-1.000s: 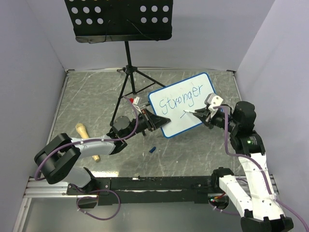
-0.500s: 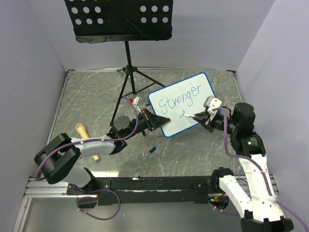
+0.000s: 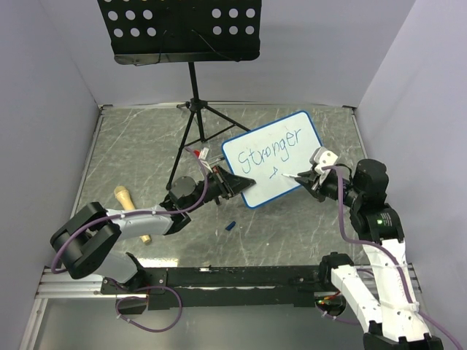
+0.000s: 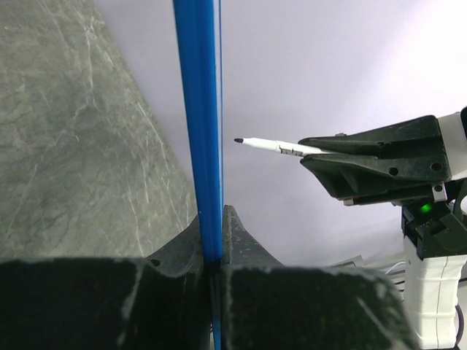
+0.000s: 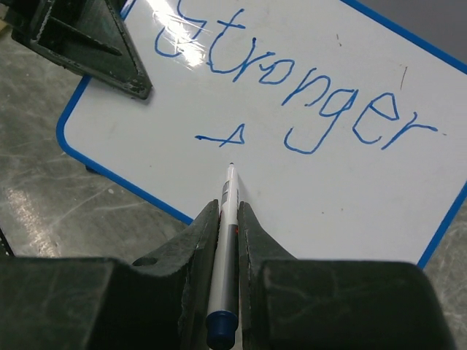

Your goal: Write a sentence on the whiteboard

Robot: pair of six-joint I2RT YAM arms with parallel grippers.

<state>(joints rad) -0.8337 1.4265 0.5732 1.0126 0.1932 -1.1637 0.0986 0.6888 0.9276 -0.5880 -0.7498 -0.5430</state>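
We saw the left gripper (image 4: 213,240) clamped tight on the blue frame of the whiteboard (image 3: 271,168), near its lower left corner. It held the board tilted over the middle of the grey marbled table (image 3: 131,146), a little toward the right edge. We could not tell whether the board's lower edge touched the table.

The right gripper (image 5: 228,213) was closed on a white marker (image 5: 230,186) with a blue end. The black tip pointed at the board face; from the left wrist view it stood just short of the surface.

The blue lettering (image 5: 292,95) read "Stronger" on a slanted upper line, with a short dash and a small triangle-like stroke beneath.

A black perforated music stand (image 3: 179,29) stood at the far edge. A wooden object (image 3: 124,197) lay near the left edge, and a small blue piece (image 3: 230,226) lay on the table below the board.
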